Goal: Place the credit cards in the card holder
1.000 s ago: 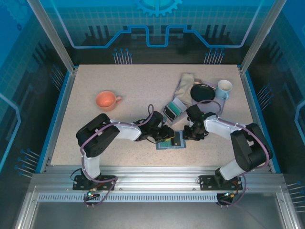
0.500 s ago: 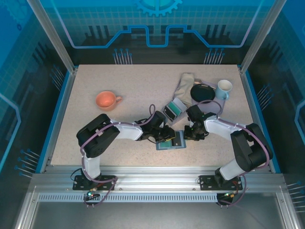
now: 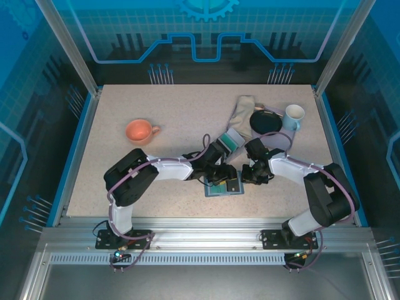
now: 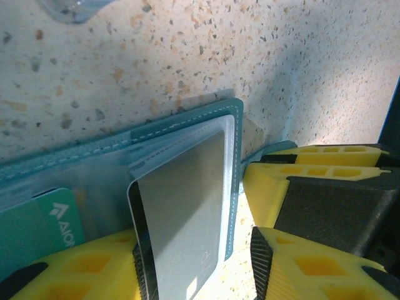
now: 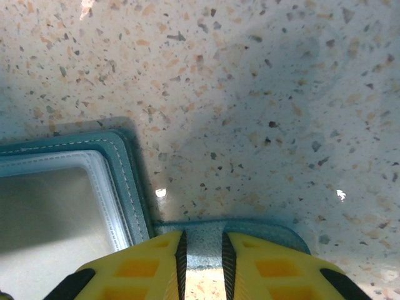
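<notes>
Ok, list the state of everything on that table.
card holder, open, lying flat
grey card, partly in a holder slot, sticking out
teal card, tucked in the holder
left gripper, open astride the grey card
right gripper, shut on the holder's edge
orange cup, upright
light blue mug, upright

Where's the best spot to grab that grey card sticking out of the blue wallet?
On the grey card, probably the free end, pinched across its long edges, coming from the side away from the wallet. Its other end looks tucked into the clear sleeve, so only that end is exposed.
</notes>
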Motion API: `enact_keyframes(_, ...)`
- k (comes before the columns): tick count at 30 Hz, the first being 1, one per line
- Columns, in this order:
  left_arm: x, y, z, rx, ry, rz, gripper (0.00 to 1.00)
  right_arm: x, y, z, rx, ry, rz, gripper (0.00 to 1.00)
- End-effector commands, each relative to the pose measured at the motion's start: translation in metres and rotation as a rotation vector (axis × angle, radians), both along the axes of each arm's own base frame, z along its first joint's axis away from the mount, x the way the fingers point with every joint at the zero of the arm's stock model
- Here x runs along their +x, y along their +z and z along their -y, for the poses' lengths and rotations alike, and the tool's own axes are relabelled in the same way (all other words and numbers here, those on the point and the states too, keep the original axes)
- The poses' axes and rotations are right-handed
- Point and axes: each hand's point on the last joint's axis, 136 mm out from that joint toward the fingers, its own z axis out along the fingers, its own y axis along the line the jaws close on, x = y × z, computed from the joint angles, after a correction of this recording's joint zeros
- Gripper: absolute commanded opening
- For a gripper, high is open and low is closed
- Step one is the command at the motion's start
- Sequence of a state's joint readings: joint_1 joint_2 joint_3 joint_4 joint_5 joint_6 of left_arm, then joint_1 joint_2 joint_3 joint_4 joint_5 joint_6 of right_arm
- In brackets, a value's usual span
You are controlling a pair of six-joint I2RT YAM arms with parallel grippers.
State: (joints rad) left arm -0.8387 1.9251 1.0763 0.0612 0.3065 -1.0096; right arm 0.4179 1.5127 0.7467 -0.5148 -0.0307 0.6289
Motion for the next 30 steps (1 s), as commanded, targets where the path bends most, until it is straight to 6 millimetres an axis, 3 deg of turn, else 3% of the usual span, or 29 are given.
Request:
enact_keyframes(1,-0.015,-0.005,0.003,0.053,-0.099,-0.011,0.49,-0.026,-0.011,-0.034,0.165,0.052,-0.108,0.25)
enact_keyframes(6,-0.017,-0.006,-0.018,0.148,-0.064,-0.004,0.52,-0.021,-0.001,-0.032,0.191,0.024,-0.080,0.28)
enact_keyframes(17,-0.019,0.024,-0.042,0.186,-0.047,0.082,0.60,-0.014,0.015,-0.032,0.203,0.032,-0.043,0.30)
enact_keyframes(25,-0.023,0.012,-0.038,0.154,-0.057,0.035,0.54,-0.015,0.015,-0.034,0.214,0.039,-0.046,0.30)
enact_keyframes(30,-0.025,-0.001,-0.048,0.214,-0.049,0.019,0.53,-0.014,0.016,-0.033,0.212,0.040,-0.041,0.29)
